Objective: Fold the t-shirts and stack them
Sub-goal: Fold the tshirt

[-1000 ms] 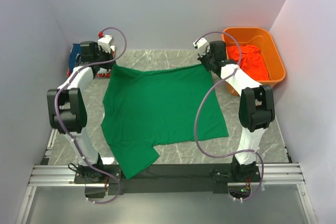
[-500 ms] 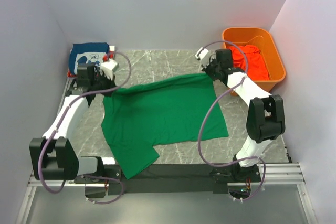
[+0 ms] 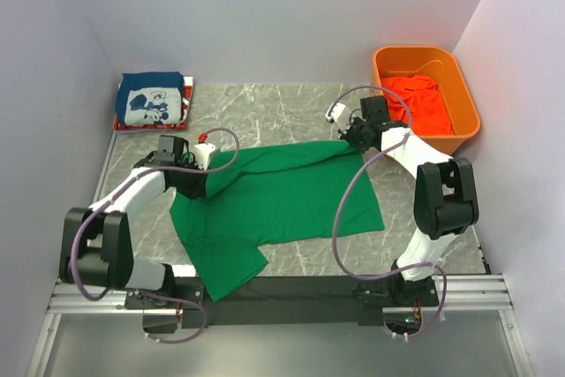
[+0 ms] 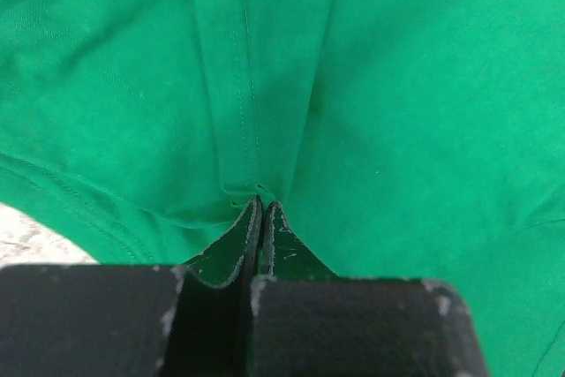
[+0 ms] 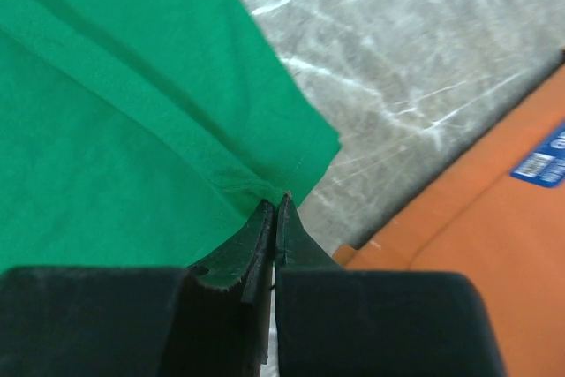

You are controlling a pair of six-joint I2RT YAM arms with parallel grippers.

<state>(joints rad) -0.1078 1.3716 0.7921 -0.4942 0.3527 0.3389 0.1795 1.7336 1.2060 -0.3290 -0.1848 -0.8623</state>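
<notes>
Plain bright green t-shirt [image 3: 282, 205] on the marble table [image 3: 265, 108], far edge creased, left gripper [image 4: 262, 211] and right gripper [image 5: 275, 205] each pinched tight on a far corner

Bright green t-shirt [image 3: 282, 205], dark blue t-shirt [image 3: 152, 101] with white cartoon print; orange bin [image 3: 415, 49], grey veined table [image 3: 265, 103]

The grey marble-patterned counter [image 3: 291, 108] carries a bright green cloth t-shirt [image 3: 274, 205] spread across its middle, the far edge rumpled and one sleeve reaching the near edge. In the far left corner lies a folded red cloth t-shirt [image 3: 146, 126], with a folded dark blue t-shirt with white cartoon print [image 3: 150, 101] on top. A rigid orange plastic bin [image 3: 415, 49] stands at the far right.
</notes>
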